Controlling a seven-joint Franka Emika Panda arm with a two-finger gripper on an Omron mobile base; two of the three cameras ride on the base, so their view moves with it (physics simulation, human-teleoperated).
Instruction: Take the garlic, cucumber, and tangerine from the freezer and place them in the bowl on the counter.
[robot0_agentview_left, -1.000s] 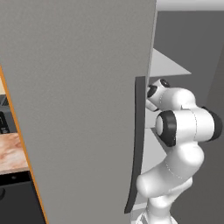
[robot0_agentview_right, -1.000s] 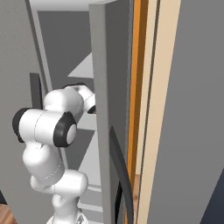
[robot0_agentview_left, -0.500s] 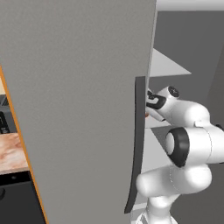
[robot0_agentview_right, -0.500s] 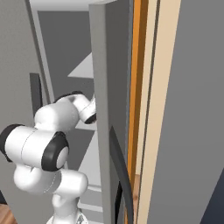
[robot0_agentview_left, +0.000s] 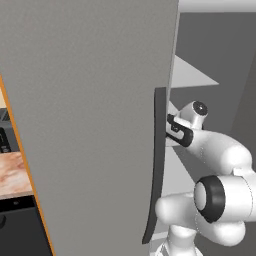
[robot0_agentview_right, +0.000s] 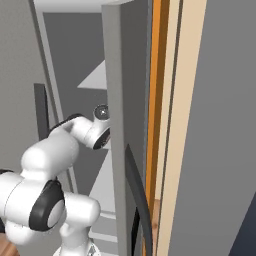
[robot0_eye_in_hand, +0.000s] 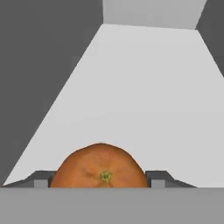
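The freezer (robot0_agentview_left: 90, 100) stands open, and in the last second the arm has folded lower and turned, with its wrist pulling back toward the door edge. In the hand view the gripper (robot0_eye_in_hand: 100, 179) is closed on the tangerine (robot0_eye_in_hand: 100, 168), one finger on each side, above a pale shelf (robot0_eye_in_hand: 144, 87). I judge the fruit is being carried out toward the bowl.
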